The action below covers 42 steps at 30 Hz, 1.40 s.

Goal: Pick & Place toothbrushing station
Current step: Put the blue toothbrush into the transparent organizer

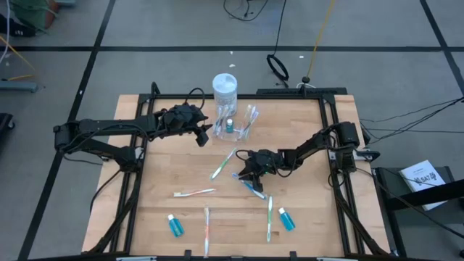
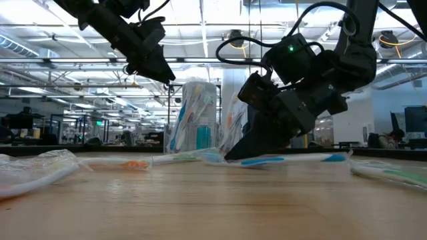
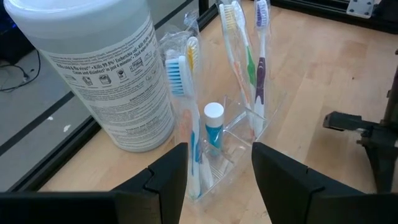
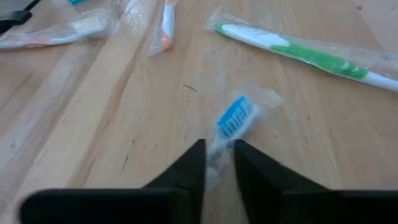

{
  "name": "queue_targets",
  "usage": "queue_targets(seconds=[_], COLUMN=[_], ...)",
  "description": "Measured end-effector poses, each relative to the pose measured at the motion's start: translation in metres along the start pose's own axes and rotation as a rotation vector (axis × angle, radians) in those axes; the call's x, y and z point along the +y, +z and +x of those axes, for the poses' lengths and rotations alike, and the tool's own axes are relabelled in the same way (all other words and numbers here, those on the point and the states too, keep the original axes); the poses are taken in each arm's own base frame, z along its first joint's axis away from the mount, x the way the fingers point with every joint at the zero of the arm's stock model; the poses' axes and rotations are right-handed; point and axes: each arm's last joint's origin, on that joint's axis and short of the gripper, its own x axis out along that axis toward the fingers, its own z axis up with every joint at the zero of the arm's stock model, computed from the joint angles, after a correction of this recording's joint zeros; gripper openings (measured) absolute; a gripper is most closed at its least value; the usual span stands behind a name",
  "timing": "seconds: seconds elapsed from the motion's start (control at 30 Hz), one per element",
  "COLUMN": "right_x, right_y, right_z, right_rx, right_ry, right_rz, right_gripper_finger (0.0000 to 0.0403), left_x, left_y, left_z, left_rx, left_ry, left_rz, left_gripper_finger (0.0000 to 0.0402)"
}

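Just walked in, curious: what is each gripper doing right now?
Left gripper: open, empty, in front of the clear holder.
Right gripper: closing around the blue toothbrush on the table; firm hold unclear.

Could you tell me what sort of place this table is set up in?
Most likely a large open robotics lab or industrial workspace. The low view shows long rows of ceiling lights and desks with monitors behind the wooden table; the high view shows loose cables on a grey tiled floor.
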Motion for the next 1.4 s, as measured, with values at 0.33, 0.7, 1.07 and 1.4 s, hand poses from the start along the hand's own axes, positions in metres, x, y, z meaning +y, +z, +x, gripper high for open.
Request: queue_targets(seconds=[0.33,0.7,1.07,1.4], right_x=[-0.006,-0.008,-0.040,-0.095], right_y=[0.024,0.098,0.122,0.093], right_z=[-0.020,-0.086,-0.114,-0.092], right_rx=[-0.049,-0.388,-0.638,-0.616], right_ry=[-0.038,-0.529,-0.822,-0.963], right_rz=[-0.035,-0.379,-0.471,-0.455], right_gripper_finger=[0.0003,0.0001,0.0000,0.0000], left_x=[0.000,0.000,0.000,0.000], left_y=[0.000,0.000,0.000,0.000], left_z=[0.000,0.000,0.000,0.000], left_rx=[0.000,0.000,-0.001,-0.001], left_ry=[0.001,0.002,0.004,0.004], left_rz=[0.004,0.004,0.002,0.000], left_gripper_finger=[0.0184,0.0184,0.0184,0.0184])
